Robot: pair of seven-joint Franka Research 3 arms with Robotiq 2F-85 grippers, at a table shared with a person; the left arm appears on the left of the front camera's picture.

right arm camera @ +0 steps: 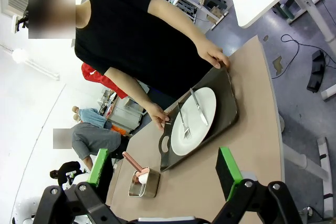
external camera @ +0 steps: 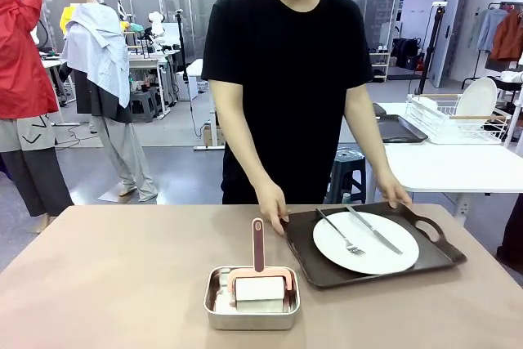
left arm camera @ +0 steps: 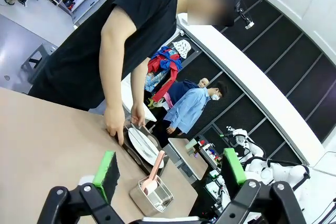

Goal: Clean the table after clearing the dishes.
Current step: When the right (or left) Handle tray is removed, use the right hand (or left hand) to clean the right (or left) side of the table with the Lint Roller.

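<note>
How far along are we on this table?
Done: nothing visibly. In hand: the person grips the tray, one hand and other hand at its ends; plate, fork and knife ride on it, on the table. Left: taking that away, then cleaning; the roller stands in its tin, and the left gripper and right gripper show open, empty jaws.

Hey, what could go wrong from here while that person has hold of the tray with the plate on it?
1. The fork and knife lie loose on the plate; if the tray tilts as it is lifted, they might slide off.
2. The person's hand on the tray's edge is close to the tin; an arm coming down for the roller now could meet it.
</note>
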